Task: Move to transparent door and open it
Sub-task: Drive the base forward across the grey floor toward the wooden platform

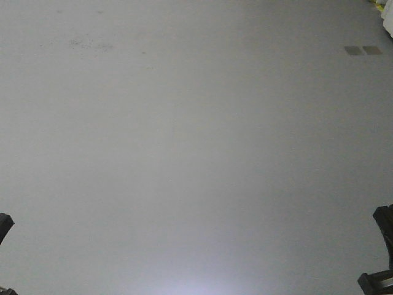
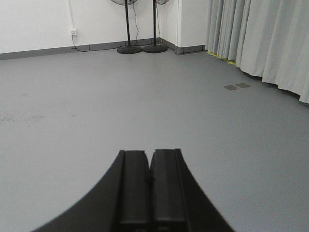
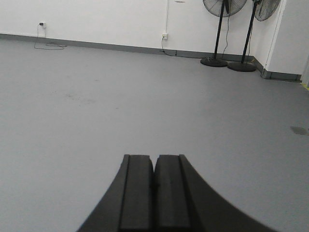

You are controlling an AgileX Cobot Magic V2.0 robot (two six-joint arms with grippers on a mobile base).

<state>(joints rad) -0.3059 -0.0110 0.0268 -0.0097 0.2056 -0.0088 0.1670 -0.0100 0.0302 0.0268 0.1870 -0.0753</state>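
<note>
Floor [image 1: 184, 153] fills front cam, prob. curtain [image 1: 388, 21] corner; wrist cams add 2 fans [image 3: 214, 62]; L gripper [image 2: 150, 153], R gripper [image 3: 154, 157] closed, empty.

A: What is the pale, yellow-tinged thing [image 1: 387, 15] up and right of the floor plates [image 1: 362, 50]?

B: Cannot tell; the picture's corner cuts it off. The black robot parts [image 1: 384, 258] well below the plates, in both lower corners, are clipped as well.

A: And the fans [image 2: 129, 49] far beyond the plates?

B: Their heads are cropped by the top edge in both wrist views. The curtain [image 2: 270, 38] just past the plates runs out above and to the right. The left hand [image 2: 150, 157] and the right hand [image 3: 154, 160] lose their bases at the bottom edge.
</note>
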